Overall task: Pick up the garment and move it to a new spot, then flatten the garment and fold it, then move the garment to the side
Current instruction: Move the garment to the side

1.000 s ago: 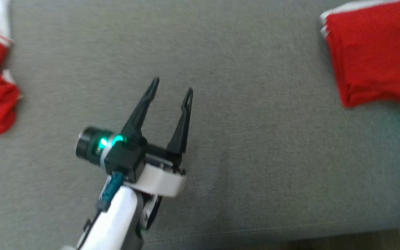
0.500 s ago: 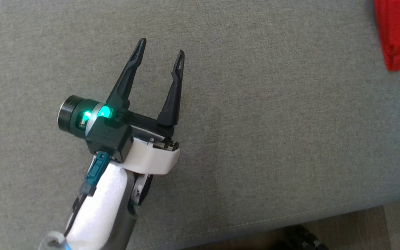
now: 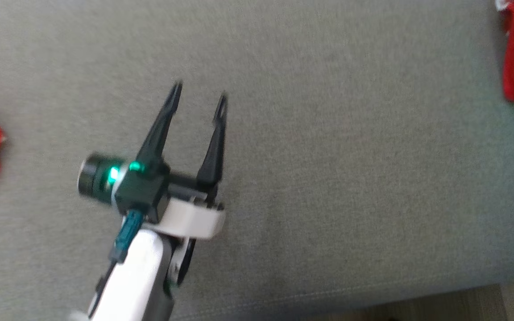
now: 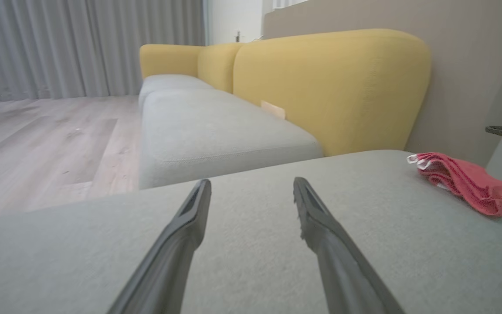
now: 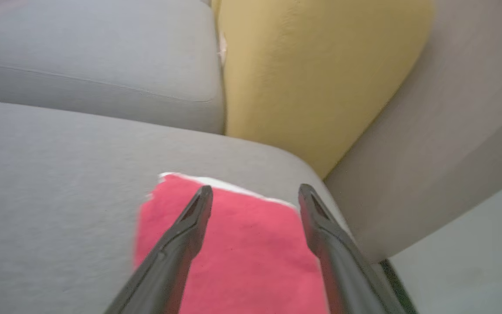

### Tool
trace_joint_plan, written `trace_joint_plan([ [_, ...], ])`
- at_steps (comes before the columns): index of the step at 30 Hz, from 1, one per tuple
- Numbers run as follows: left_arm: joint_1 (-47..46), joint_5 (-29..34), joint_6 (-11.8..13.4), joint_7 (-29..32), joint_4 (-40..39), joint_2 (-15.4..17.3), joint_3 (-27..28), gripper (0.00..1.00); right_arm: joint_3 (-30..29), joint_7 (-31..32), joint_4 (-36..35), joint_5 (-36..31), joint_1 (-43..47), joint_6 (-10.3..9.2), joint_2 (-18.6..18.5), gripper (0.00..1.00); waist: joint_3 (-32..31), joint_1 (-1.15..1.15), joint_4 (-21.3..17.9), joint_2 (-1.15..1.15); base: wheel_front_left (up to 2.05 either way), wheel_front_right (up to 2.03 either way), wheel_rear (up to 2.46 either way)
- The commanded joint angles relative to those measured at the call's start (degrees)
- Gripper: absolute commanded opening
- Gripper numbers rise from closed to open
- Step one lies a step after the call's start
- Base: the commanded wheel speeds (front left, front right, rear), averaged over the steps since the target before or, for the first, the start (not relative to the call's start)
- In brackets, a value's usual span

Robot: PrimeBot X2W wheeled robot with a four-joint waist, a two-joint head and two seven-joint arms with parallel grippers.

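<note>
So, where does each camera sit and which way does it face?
Head view: from above, facing down on the grey cushion; shows the open left gripper.
Left wrist view: low, facing along the cushion to the yellow backrest; own fingers apart.
Right wrist view: above the folded red garment; right gripper open.
All three share that garment.

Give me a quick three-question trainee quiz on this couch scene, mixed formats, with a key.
1. True or false: the left gripper is holding cloth.
2. The folded red garment lies on: A) a wooden table, B) the grey cushion, C) a plastic tray.
3. Fill in: the right gripper hangs ___ over the folded red garment.
Key: 1 false; 2 B; 3 open.
</note>
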Motion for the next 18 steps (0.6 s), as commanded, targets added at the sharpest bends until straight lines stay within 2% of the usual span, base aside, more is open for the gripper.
trace_joint_plan([
  [1,2.3,-0.4,0.7,-0.3,-0.8,0.1,2.3,1.0,0.5,-0.9,-1.9,-0.4,3.8,-0.05,1.8,1.0,-5.8,-0.01,1.8,0.0,0.0,0.0,0.0],
  [8,11.7,-1.6,2.2,-0.3,3.5,0.3,5.4,1.0,3.4,-5.8,-1.4,1.6,14.0,-0.05,14.1,1.0,-17.3,-0.01,5.3,0.0,0.0,0.0,0.0],
  [13,18.7,-2.1,4.4,-0.3,4.0,0.2,8.4,1.0,4.0,-12.3,0.9,2.3,21.6,-0.05,21.2,1.0,-24.6,-0.01,7.5,0.0,0.0,0.0,0.0],
  [18,23.5,-2.3,4.1,-0.3,3.8,0.3,10.6,1.0,6.6,-15.1,-1.5,3.5,27.5,-0.05,26.5,1.0,-27.7,-0.01,9.1,0.0,0.0,0.0,0.0],
])
